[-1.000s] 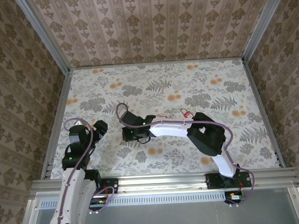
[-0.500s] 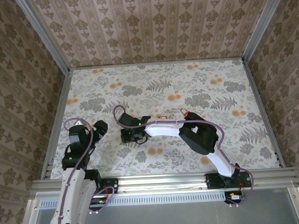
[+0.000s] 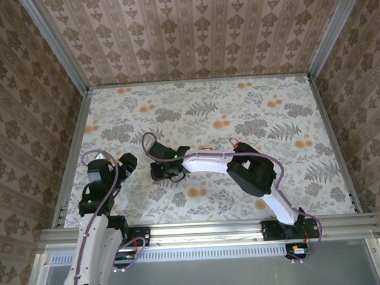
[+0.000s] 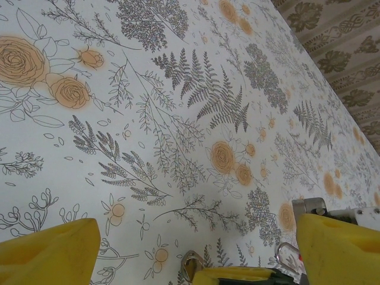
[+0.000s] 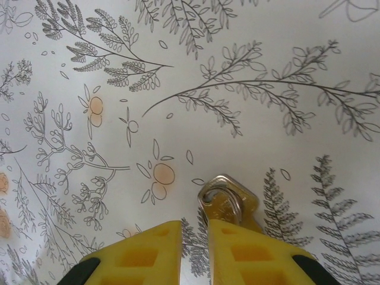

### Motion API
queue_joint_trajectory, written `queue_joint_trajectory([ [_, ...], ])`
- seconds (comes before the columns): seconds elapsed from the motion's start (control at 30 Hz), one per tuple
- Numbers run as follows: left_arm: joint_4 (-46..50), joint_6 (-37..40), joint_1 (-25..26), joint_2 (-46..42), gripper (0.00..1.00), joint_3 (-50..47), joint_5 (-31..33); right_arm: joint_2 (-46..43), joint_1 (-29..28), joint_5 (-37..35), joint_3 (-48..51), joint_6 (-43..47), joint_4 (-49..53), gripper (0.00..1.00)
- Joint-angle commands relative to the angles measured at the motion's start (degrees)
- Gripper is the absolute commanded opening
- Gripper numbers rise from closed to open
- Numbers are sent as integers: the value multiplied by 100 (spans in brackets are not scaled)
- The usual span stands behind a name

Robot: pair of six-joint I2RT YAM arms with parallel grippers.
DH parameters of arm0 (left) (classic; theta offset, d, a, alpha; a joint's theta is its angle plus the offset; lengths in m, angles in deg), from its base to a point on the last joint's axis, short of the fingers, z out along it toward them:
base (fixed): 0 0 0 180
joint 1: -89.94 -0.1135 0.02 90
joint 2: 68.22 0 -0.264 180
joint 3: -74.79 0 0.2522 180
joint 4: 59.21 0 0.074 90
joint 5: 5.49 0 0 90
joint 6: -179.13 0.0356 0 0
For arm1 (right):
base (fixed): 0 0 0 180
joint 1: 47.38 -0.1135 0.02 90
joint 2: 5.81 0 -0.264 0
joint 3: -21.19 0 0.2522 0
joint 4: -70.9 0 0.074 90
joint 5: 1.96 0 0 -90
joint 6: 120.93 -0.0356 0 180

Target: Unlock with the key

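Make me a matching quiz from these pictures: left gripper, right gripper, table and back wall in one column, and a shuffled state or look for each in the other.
1. left gripper
2. right gripper
3. table
4. back wall

A. brown patterned wallpaper
B. part open near the key
C. wide open
D. printed with ferns and orange flowers

Pairs: 1-C, 2-B, 3-D, 4-A

The surface [image 3: 239, 102] is white, printed with grey ferns and orange roses. Walls [image 3: 197, 28] bear brown damask stripes. Left claw [image 4: 193, 252] and right claw [image 5: 203, 243] are yellow; the key [image 5: 222, 205], brassy.
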Motion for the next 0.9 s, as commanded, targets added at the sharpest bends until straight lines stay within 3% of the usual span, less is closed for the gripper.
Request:
queue_joint_trajectory([
  [0.0,73,86,-55,-26,86,9,-111,150,-28,64,-181,100,288,20],
  [0.87,-118,16,-65,51,86,-33,-235,-221,68,-469,84,435,509,21],
])
